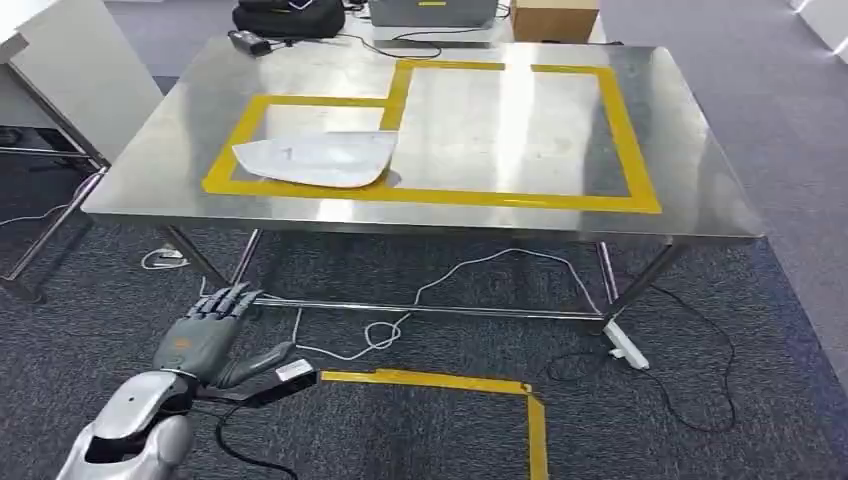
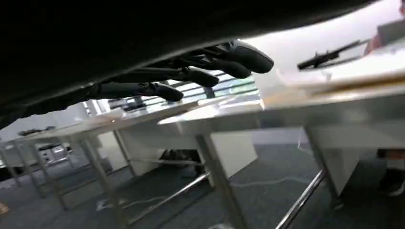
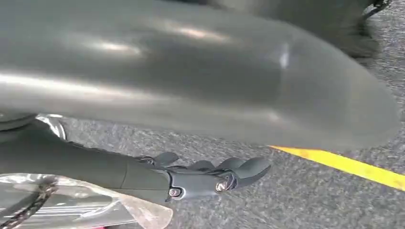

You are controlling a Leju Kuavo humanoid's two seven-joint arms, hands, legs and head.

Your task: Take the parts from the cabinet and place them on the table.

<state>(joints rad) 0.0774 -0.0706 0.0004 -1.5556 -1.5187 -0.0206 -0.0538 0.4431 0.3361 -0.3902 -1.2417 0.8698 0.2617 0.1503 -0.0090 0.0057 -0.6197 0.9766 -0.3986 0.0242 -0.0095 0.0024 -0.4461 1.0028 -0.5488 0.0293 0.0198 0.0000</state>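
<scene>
The robot stands facing a stainless-steel table (image 1: 690, 190) marked with yellow tape outlines (image 1: 620, 130), and one part is already there: a flat white panel (image 1: 318, 160), curved along one edge and marked with a "1", lies inside the smaller taped box on the left side of the tabletop. The left hand (image 1: 205, 335) hangs low in front of the table, below its edge and over the grey carpet, fingers (image 2: 191, 75) stretched out straight and slightly apart with nothing in them. The right hand (image 3: 210, 179) hangs down near the floor beside a line of yellow floor tape (image 3: 353, 166); its fingers lie extended and loosely together, and although a crinkled clear plastic sheet (image 3: 95, 205) sits close under the wrist, I cannot tell that the hand holds it, so it reads as released. The cabinet is not before the robot here. Judged from this, one delivery is done and the step in hand is the return for another part. The next move calls for turning away from the table, walking to the cabinet, and raising a hand to a part there; the larger taped box looks like the free spot for it.
</scene>
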